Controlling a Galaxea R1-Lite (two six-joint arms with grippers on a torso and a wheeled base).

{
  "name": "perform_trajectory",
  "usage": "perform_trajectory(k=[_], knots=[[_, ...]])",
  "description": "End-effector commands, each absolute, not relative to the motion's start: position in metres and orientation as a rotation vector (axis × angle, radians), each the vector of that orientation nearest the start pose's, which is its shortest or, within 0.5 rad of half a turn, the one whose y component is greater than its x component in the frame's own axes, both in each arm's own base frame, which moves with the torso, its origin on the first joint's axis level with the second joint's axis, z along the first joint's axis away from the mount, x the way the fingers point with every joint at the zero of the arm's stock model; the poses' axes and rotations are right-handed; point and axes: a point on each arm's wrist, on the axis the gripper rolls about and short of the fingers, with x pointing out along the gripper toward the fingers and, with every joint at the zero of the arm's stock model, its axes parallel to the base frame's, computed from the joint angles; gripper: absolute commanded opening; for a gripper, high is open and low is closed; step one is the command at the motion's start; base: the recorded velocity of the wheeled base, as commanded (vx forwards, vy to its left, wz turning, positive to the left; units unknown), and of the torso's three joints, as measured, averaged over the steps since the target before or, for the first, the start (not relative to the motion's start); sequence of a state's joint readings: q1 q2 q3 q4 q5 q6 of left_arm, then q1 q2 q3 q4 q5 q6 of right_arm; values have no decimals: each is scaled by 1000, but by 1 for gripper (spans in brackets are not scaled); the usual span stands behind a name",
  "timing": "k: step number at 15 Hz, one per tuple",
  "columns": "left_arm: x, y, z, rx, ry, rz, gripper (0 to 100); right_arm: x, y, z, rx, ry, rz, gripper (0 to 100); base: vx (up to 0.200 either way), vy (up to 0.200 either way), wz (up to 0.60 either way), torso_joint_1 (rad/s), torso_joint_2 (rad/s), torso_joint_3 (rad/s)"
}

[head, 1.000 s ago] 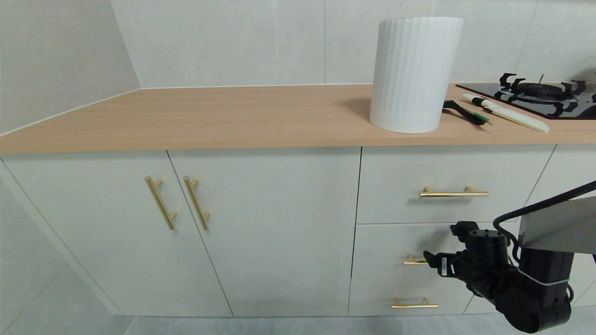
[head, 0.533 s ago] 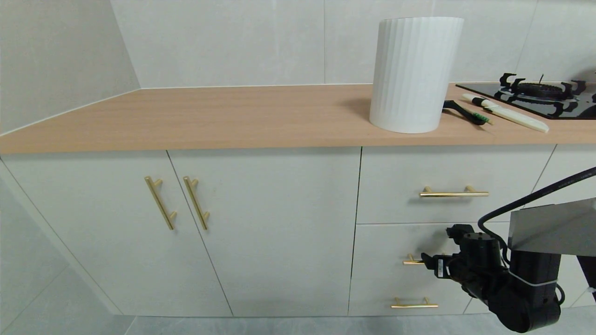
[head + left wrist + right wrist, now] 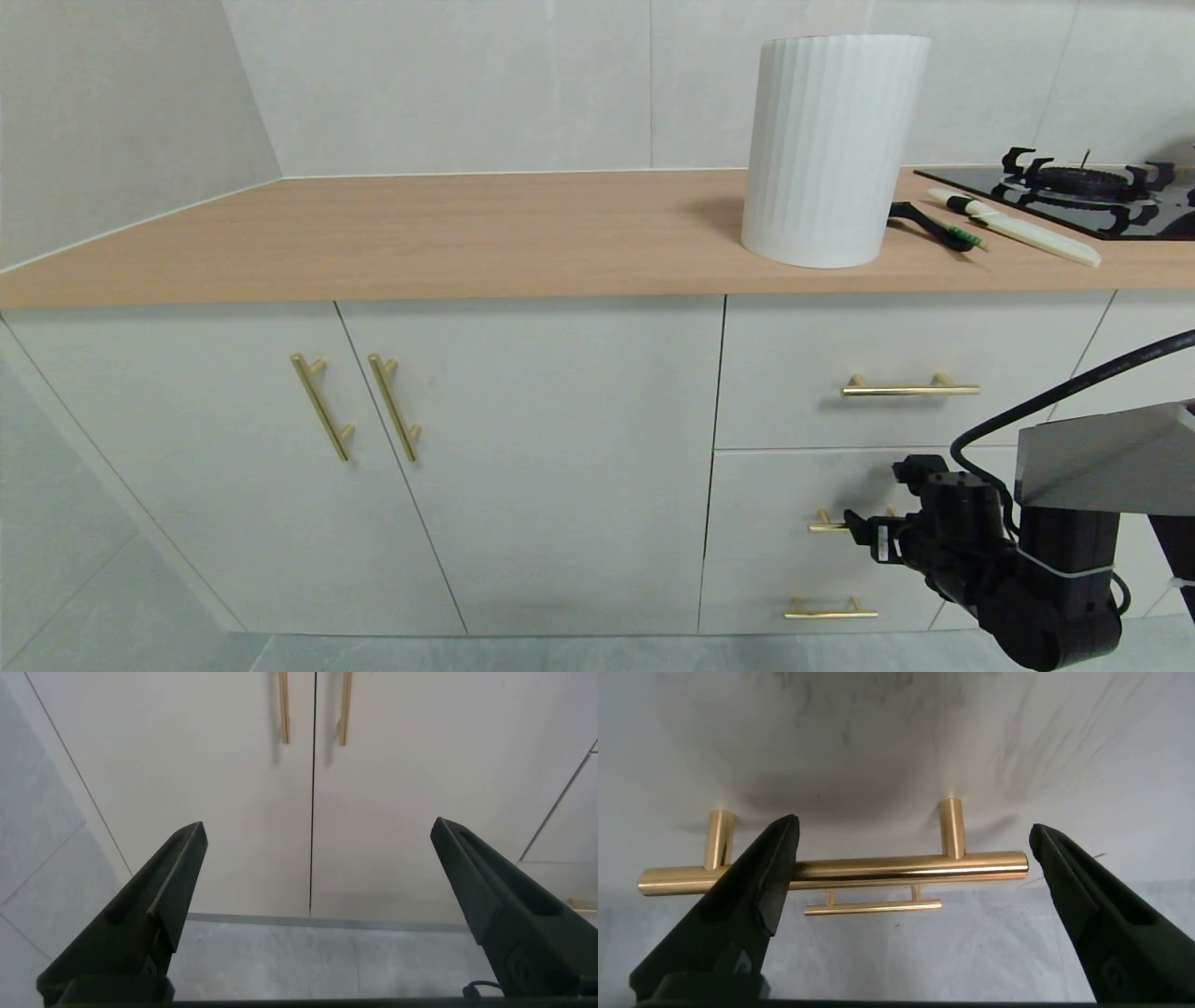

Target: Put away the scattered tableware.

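As far as I can judge, the step in hand is the opening of a drawer, so that the things from the counter get a place. At the left, the left gripper (image 3: 318, 835) hangs low before the double cabinet doors (image 3: 373, 485), its fingers wide apart and holding nothing. Further right on the countertop (image 3: 420, 233) stands a tall white container (image 3: 829, 149). Just beside it, toward the stove (image 3: 1074, 182), lie the tableware pieces, a black brush (image 3: 934, 227) and a white knife (image 3: 1022, 235), both not yet put away. Below them the right gripper (image 3: 912, 831) is at the middle drawer (image 3: 766, 495). The gold handle (image 3: 896, 866) runs across the gap between its fingers, which are spread and closed on nothing. Whether a finger touches the bar I cannot tell. The fingers open along the bar, not across it. The next move therefore calls for turning the wrist or hooking behind the bar, then a straight pull outward.
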State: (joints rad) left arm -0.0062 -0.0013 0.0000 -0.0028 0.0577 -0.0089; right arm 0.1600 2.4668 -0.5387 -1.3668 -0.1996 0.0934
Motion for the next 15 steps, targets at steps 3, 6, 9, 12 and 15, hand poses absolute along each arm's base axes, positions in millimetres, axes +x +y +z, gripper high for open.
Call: perform_trajectory(k=[3,6,9,12,15], knots=[[-23,1,76,-9,-3,52,100,321,48,-57,-19,574,-63,100,0,0,0,0,0,0],[-23,1,76,-9,-3,51,100,316,47,-55,-22,582,-61,100,0,0,0,0,0,0],[-23,1,76,-9,-3,52,100,292,46,-23,-24,569,-40,100,0,0,0,0,0,0],[-23,1,76,-9,-3,52,100,266,49,21,-70,573,6,100,0,0,0,0,0,0],[-23,1,76,-9,-3,52,100,240,58,82,-71,499,67,100,0,0,0,0,0,0]])
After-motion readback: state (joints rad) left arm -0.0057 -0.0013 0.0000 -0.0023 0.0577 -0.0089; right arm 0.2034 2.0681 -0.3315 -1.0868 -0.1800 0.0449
